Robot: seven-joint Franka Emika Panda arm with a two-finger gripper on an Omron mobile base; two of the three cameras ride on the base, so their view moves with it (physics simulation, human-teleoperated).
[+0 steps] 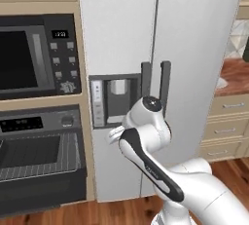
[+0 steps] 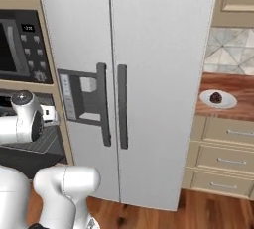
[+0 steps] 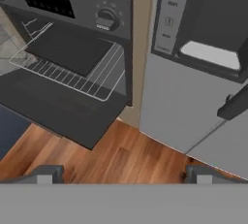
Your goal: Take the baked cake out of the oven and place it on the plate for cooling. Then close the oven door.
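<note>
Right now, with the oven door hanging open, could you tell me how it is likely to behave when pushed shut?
The oven door is a wide flat slab folded down below the wire rack, so it probably swings stiffly as one rigid piece. It looks heavy for a light push. Its smooth dark face may let the pincer slide.

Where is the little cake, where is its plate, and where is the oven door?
baked cake [image 2: 216, 97], right base view, top of the cake.
plate [image 2: 226, 102], right base view, bare right rim.
oven door [image 3: 53, 109], hand view, inner face of the lowered door.

Glossy white arm [image 1: 160, 180], dark joints
</note>
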